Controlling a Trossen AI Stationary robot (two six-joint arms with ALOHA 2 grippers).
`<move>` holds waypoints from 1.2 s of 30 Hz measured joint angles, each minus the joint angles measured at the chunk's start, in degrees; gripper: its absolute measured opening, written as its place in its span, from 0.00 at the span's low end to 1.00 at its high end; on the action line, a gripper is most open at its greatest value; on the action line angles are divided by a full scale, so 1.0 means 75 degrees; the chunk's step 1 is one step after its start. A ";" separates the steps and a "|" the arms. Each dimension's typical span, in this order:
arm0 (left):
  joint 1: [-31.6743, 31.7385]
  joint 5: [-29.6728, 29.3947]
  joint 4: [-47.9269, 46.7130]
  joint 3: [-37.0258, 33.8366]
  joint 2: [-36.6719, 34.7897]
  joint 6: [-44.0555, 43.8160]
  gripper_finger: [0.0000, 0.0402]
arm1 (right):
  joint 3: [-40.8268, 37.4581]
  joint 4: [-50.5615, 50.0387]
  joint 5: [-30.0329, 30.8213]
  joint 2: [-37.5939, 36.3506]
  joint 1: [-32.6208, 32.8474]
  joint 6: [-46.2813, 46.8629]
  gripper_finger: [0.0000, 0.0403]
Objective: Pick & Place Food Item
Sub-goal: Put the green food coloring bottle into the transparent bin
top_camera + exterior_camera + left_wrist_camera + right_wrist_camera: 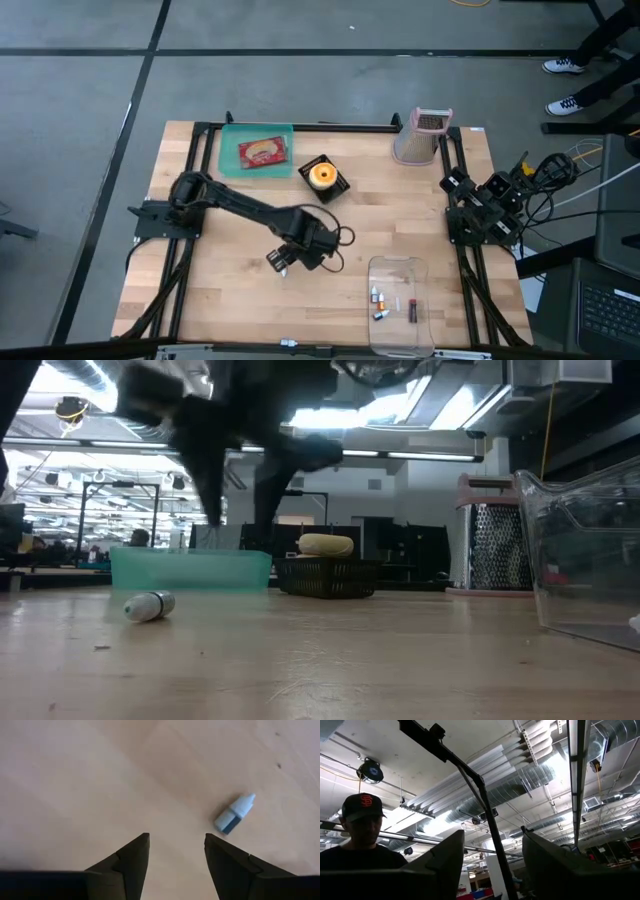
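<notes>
A small white dropper bottle (234, 815) with a dark label lies on its side on the wooden table (230, 300); the low view shows the bottle (150, 605) too. My left gripper (176, 837) points down above the table beside it, open, nothing between its fingers; it sits mid-table in the high view (281, 262). A red food packet (263, 152) lies in a teal tray (232, 135) at the far side. My right gripper (493, 832) points up at the ceiling, open and empty, its arm folded at the table's right edge (482, 205).
A black basket (338, 186) with a yellow-orange item (321, 175) stands mid-far. A metal grater (420, 135) stands at the far right. A clear plastic container (400, 270) with several small bottles sits near right. A person shows in the right wrist view (362, 835).
</notes>
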 joint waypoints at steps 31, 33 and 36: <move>-0.0641 0.1021 0.1304 -0.2390 -0.0056 -0.0466 0.39 | 0.0000 -0.0006 0.0000 0.0000 0.0003 0.0299 0.49; -0.0636 0.1078 0.1455 -0.2474 -0.0061 -0.0535 0.39 | 0.0000 -0.0002 0.0000 -0.0003 0.0000 0.0295 0.49; -0.0633 0.1171 0.1679 -0.2506 -0.0067 -0.0761 0.39 | 0.0000 -0.0002 0.0000 -0.0003 0.0002 0.0298 0.49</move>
